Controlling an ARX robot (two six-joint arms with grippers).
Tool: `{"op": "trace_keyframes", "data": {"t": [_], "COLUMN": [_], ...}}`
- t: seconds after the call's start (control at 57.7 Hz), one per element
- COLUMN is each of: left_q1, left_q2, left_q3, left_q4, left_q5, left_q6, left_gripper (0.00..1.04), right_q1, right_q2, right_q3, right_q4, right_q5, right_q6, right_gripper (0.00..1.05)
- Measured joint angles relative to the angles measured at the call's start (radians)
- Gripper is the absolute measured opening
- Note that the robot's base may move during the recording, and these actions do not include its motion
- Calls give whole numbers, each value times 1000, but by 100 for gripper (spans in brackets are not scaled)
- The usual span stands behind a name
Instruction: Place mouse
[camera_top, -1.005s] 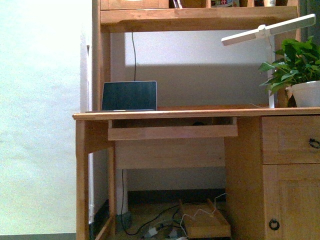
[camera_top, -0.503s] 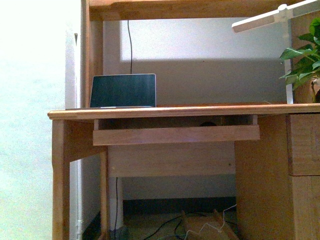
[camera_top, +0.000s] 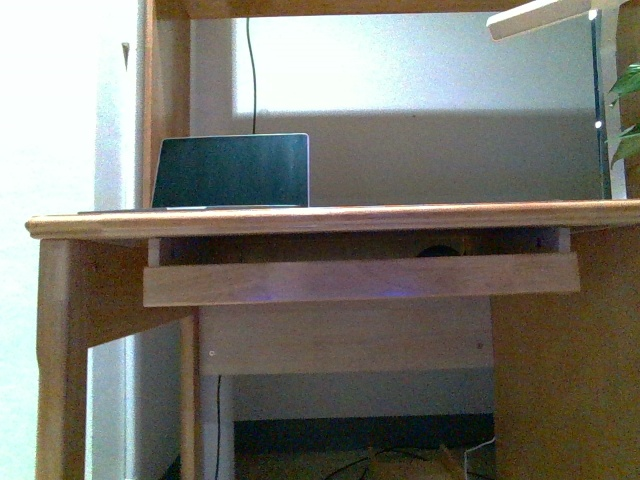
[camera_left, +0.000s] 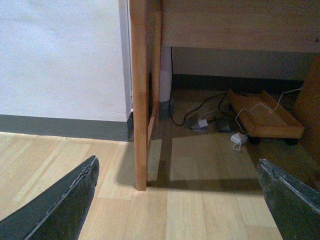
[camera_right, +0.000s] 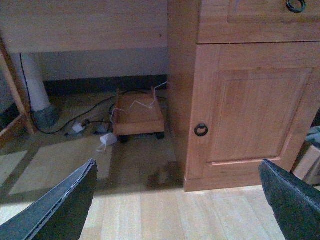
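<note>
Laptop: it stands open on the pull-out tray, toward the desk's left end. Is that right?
Not the tray. The laptop is open and toward the left end, but it stands on the desk top, above the pull-out tray. The front view shows this.

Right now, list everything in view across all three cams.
desk: 1, light wood, fills the front view
pull-out tray: 1, light wood, under the desktop
laptop: 1, dark screen, open, on the desktop at left
mouse: 1, dark, in the gap between desktop and tray front, right of centre; only its top shows
lamp: 1, white, above the desktop at right
plant: 1, green leaves, right edge
wheeled stand: 1, wood, on the floor under the desk
cables and adapters: several, black and white, on the floor by the stand
cabinet door: 1, wood, dark ring handle, desk's right side
left gripper: 1, dark, open, empty
right gripper: 1, dark, open, empty
</note>
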Motion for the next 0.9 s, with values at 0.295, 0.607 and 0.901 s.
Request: {"op": "trace_keyframes", "data": {"t": [0.295,0.607,0.901], "left_q1": [0,0,0], "left_q2": [0,0,0], "left_q3": [0,0,0], "left_q4": [0,0,0], "left_q5": [0,0,0], "left_q6": [0,0,0], "left_gripper": [97,97,97], "right_q1": [0,0,0], "right_q2": [1,0,0], "right_q3": [0,0,0], "right_q4": [0,0,0], "right_q5": [0,0,0], "right_q6": [0,0,0], "right_gripper": [97,97,97]}}
